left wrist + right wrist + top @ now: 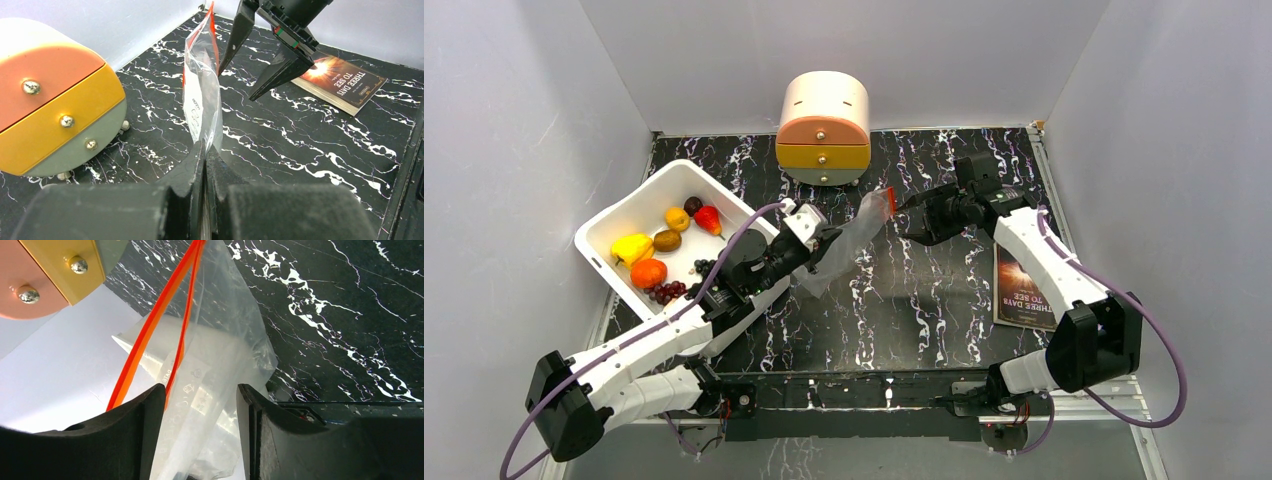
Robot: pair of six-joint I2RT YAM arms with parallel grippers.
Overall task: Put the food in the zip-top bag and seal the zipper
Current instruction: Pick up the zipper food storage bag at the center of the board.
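The clear zip-top bag [854, 235] hangs in the air over mid-table, its red-orange zipper [889, 200] at the upper end. My left gripper [826, 245] is shut on the bag's lower part; in the left wrist view the bag [202, 95] stands up out of the shut jaws. My right gripper [902, 215] is open at the zipper end. In the right wrist view the bag [215, 365] shows between its spread fingers [145, 430], and the zipper runs at the left finger. The food [664, 250] lies in the white tub [604, 222] at left.
A small rounded drawer unit [824, 128] stands at the back middle, close to the bag's top; it also shows in the left wrist view [50, 100]. A book [1021, 285] lies flat at the right, under the right arm. Grey walls enclose the table.
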